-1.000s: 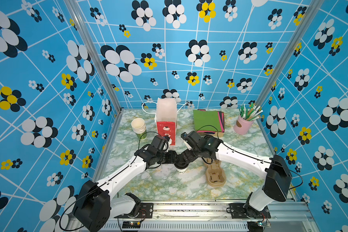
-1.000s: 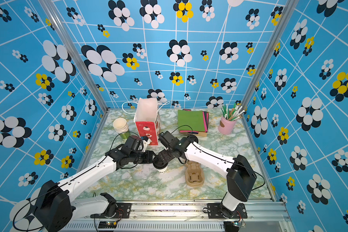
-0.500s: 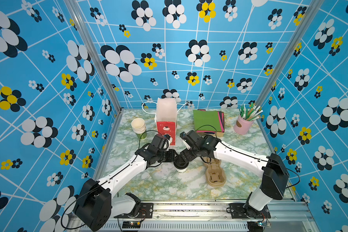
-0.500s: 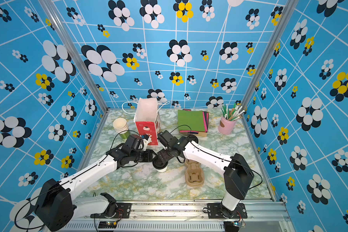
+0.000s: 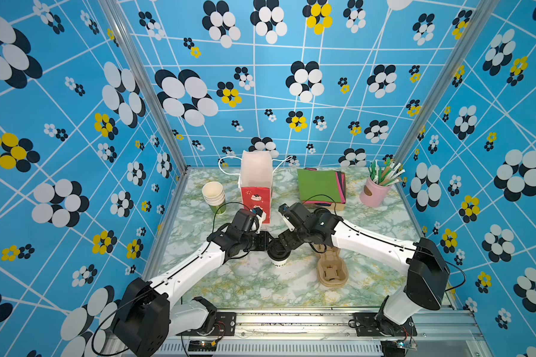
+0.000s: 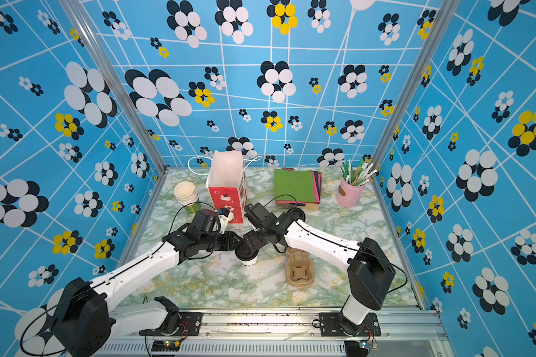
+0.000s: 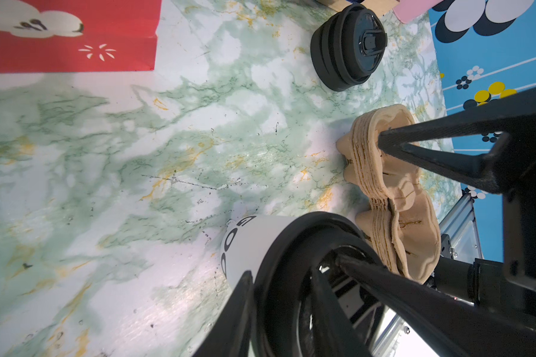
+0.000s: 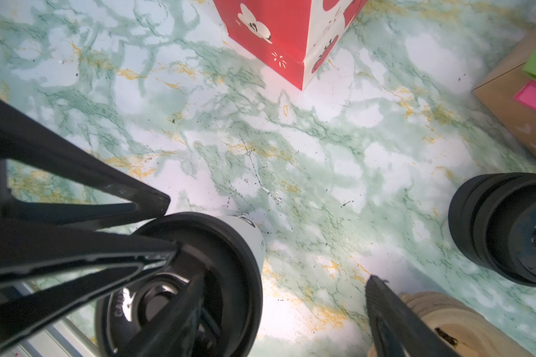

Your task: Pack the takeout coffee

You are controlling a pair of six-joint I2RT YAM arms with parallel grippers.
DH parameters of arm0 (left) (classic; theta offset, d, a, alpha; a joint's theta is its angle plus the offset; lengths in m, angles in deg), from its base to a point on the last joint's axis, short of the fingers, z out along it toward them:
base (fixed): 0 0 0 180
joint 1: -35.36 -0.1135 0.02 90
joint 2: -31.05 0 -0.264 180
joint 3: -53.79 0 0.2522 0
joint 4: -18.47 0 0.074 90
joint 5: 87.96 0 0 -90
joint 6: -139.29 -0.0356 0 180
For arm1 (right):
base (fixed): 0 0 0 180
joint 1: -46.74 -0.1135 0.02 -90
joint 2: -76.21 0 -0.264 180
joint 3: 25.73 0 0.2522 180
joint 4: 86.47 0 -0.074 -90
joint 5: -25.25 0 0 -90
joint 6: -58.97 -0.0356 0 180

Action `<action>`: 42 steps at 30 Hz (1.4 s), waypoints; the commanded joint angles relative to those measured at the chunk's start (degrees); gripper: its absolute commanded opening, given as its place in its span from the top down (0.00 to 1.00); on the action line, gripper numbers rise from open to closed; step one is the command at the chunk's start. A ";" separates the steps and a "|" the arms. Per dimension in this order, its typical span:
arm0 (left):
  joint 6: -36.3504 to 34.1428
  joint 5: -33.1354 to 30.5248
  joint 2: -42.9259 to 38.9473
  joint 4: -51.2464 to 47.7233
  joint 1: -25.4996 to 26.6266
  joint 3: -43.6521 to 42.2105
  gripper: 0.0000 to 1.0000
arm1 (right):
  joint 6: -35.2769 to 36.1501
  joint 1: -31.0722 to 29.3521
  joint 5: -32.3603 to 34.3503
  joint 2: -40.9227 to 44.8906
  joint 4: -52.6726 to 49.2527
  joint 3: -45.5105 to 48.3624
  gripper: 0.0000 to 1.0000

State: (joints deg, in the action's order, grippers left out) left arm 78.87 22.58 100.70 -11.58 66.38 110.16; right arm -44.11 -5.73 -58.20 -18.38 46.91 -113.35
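Observation:
The takeout coffee point(image 5: 278, 258) point(image 6: 248, 256), a white paper cup with dark lettering and a black sip lid, stands upright mid-table in both top views. Both grippers meet over its lid. My left gripper point(image 7: 282, 272) point(image 5: 268, 244) straddles the lid's rim: one finger lies against the outside of the rim, the other over the lid's top, with a narrow gap left. My right gripper point(image 8: 285, 278) point(image 5: 284, 244) is wide open: one finger lies over the lid, the other hangs beside the cup towards the brown cup carriers point(image 8: 446, 321). The cup's white side point(image 8: 251, 235) point(image 7: 248, 244) shows under the lid.
A red-and-white paper bag point(image 5: 256, 185) point(image 6: 228, 185) stands open just behind the cup. A stack of lidless cups point(image 5: 214, 193) is at the back left. A stack of black lids point(image 7: 347, 46) point(image 5: 321, 212), green napkins point(image 5: 317, 185) and a pink straw holder point(image 5: 373, 191) stand at the back right. The stacked carriers point(image 5: 331, 265) lie right of the cup.
My left gripper's jaws have drawn closer together around the lid's rim. Both arms have stayed almost in place over the cup. The cup has not moved.

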 commanded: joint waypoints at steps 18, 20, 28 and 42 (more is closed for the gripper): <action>1.67 -5.41 -0.75 -9.02 2.37 -7.37 0.68 | -1.04 0.17 -0.14 -1.22 -9.41 6.30 0.17; 1.97 -5.24 -0.95 -8.79 2.37 -7.48 0.68 | -1.19 0.17 -0.14 -1.18 -9.33 6.70 0.17; 2.20 -3.72 -0.38 -8.63 2.37 -6.10 0.68 | -1.43 0.19 0.03 -0.34 -8.74 7.02 0.17; 1.78 0.63 -5.34 -10.97 -0.43 7.75 0.47 | -0.62 0.17 0.21 -0.81 -8.54 4.63 0.17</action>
State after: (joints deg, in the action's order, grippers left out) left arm 81.04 21.40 97.60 -20.24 66.84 115.27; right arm -46.69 -5.66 -58.44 -16.70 49.97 -110.38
